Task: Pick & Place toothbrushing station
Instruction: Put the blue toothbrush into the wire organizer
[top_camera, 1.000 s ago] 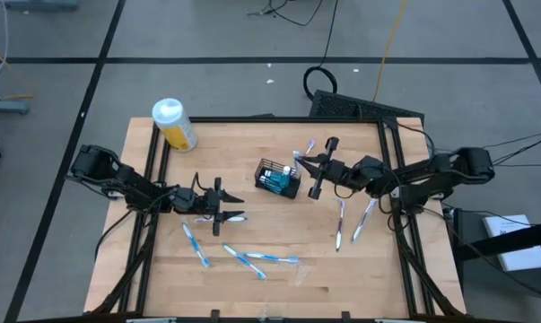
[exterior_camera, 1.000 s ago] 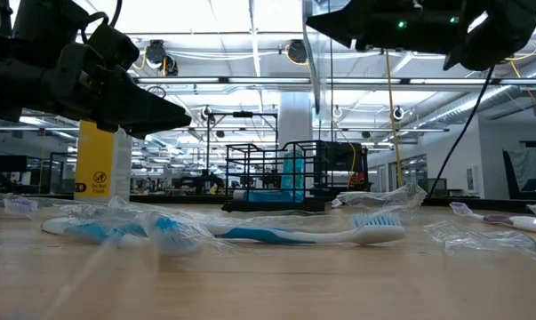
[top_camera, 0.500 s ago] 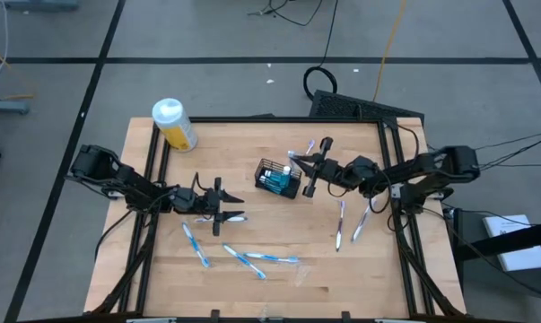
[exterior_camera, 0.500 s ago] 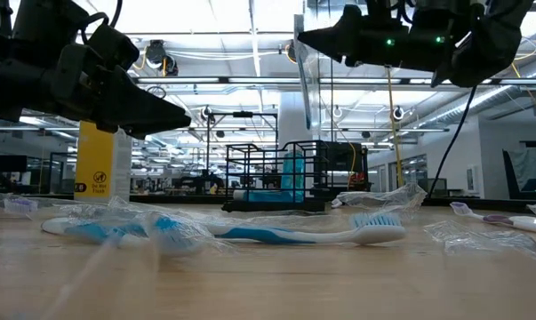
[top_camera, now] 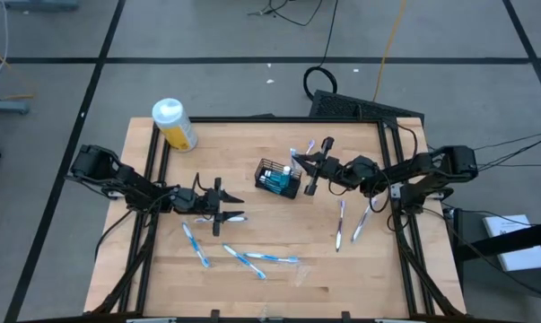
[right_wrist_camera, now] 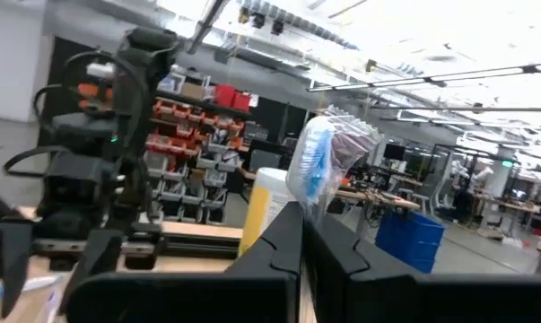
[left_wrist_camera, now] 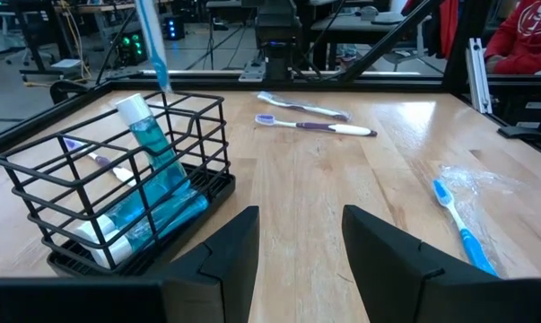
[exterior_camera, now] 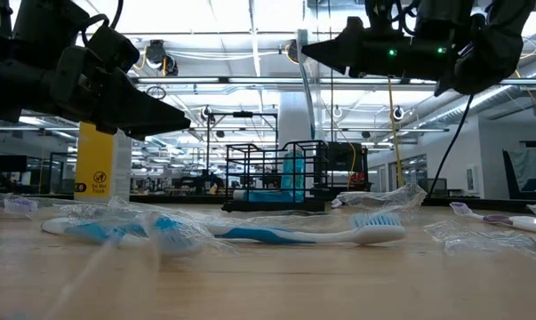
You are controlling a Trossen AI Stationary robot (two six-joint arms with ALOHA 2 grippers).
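We note the right gripper (top_camera: 295,161) pinching a wrapped toothbrush (exterior_camera: 304,84) upright, just beside the basket (top_camera: 277,178); left gripper (top_camera: 227,208), spread, waits farther off.

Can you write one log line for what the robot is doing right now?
right pincer: shut on wrapped toothbrush, above basket | left pincer: open, empty, waiting | loose toothbrushes: on table

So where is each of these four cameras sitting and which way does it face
High view: overhead, straight down on the table; both arms show.
Low view: table height, level across past a wrapped toothbrush; both arms overhead.
Left wrist view: on the waiting left arm, facing the basket; its open fingers show.
Right wrist view: on the raised right arm, facing the room; its fingers pinch a toothbrush.
Shared: high, low and left wrist views all show the basket.
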